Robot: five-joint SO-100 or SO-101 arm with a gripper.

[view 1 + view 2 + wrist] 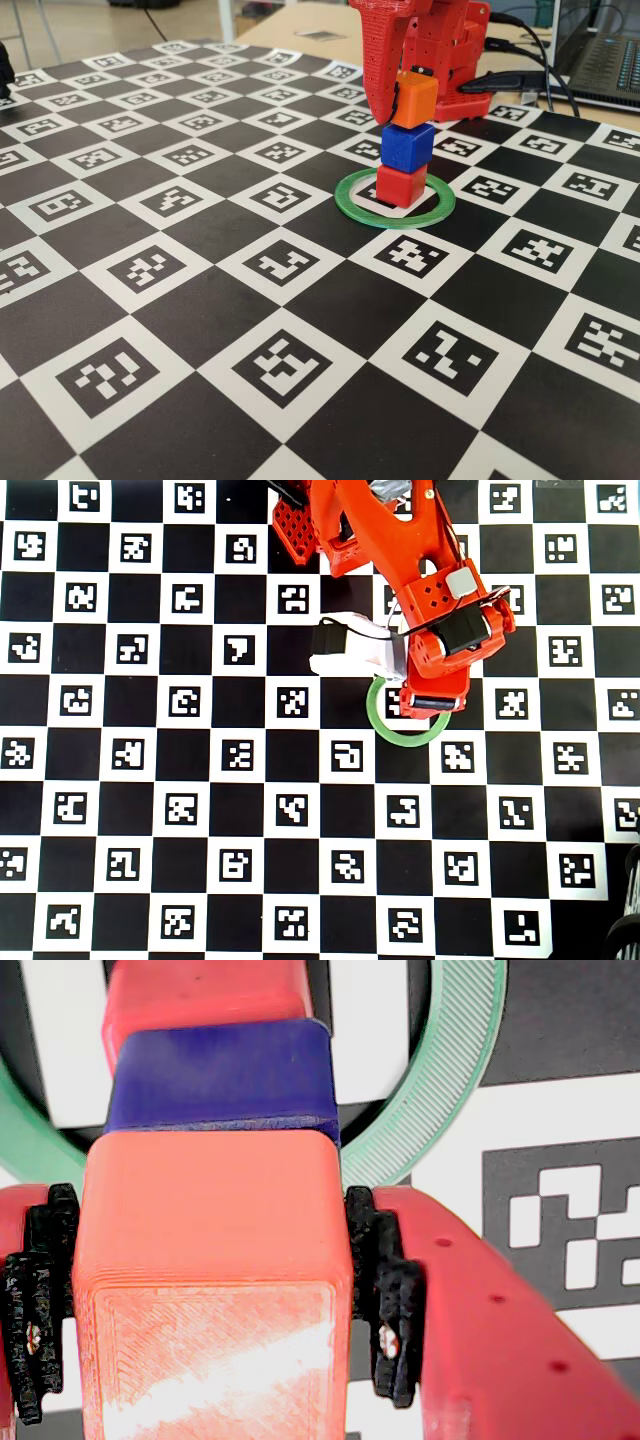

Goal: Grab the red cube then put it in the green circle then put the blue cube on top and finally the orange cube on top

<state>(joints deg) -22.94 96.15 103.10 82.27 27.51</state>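
Red on the bottom, blue in the middle, orange on top: three cubes stacked inside the green circle (394, 198) on the checkered marker board (200, 300).

Fixed view:
- Red cube (400, 185) sitting on the board within the ring, toward its 12 o'clock side.
- Blue cube (407, 146) resting on the red one, turned slightly off square.
- Orange cube (415, 98) touching the blue cube's top, leaning a little toward 1 o'clock.
- Gripper (405, 95) reaching down from 12 o'clock, closed around the orange cube.

Wrist view:
- Orange cube (210, 1290) filling the centre, pinched at 9 and 3 o'clock between black toothed pads (385, 1300) on red fingers.
- Jaws parted only by the cube's width, pads pressed against both side faces.
- Blue cube (225, 1075) directly beyond at 12 o'clock, red cube (200, 995) beyond that.
- Green circle (435, 1080) curving past on both sides of the stack.

Overhead view:
- Orange-red arm (400, 560) stretching from 12 o'clock over the stack, hiding all three cubes.
- Green circle (390, 730) showing only as an arc from 9 to 5 o'clock below the gripper.
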